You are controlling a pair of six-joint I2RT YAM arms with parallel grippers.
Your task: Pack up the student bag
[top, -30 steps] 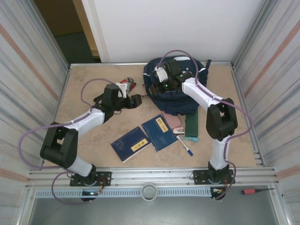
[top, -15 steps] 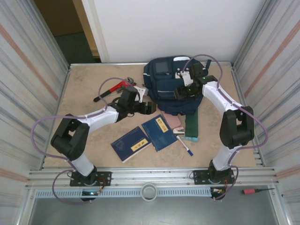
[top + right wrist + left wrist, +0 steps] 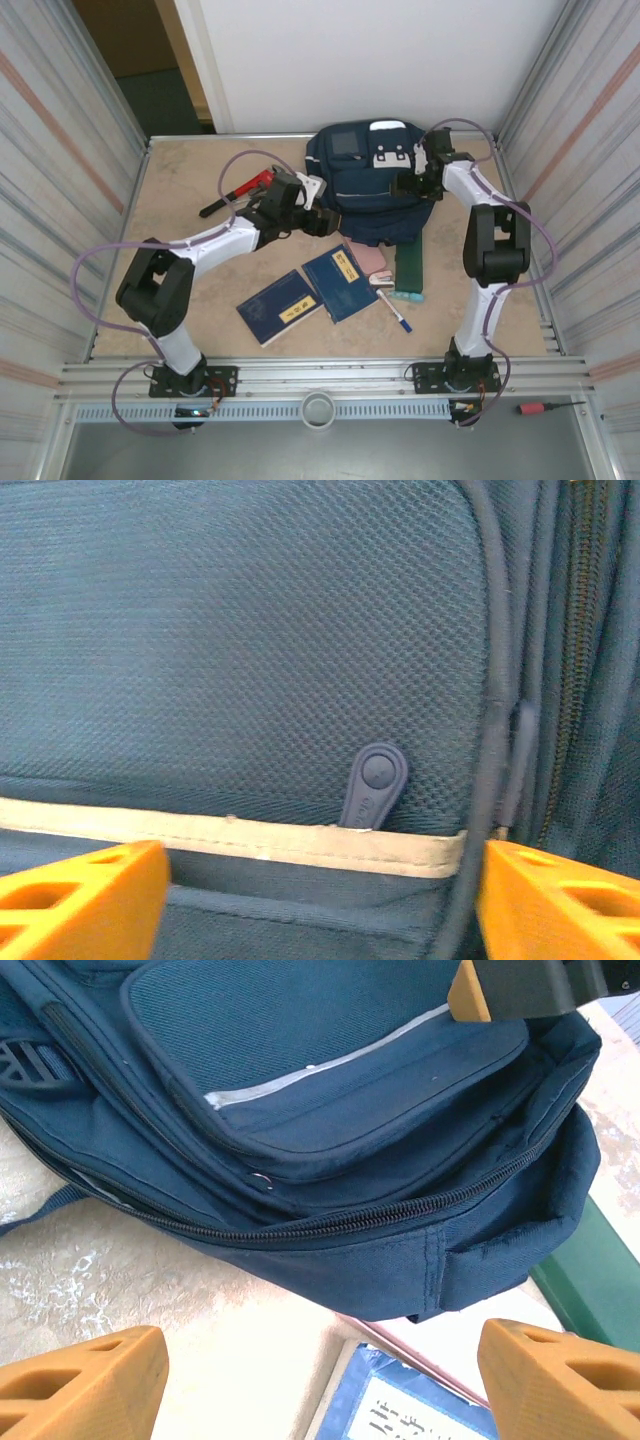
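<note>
Top external: books (image 3: 280,307) lie loose on the worktop (image 3: 180,200) beside the student bag (image 3: 375,190), nothing apparently packed; left tool (image 3: 320,222), right tool (image 3: 408,183) released.

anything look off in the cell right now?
A red-handled screwdriver lies off the table, on the ledge at the near right corner. A red-and-black hand tool sits left of the student bag, not a school item. Nothing looks spilled or damaged.

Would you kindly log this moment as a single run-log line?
left gripper: open, at student bag left side | right gripper: open, at right side | held: nothing
</note>
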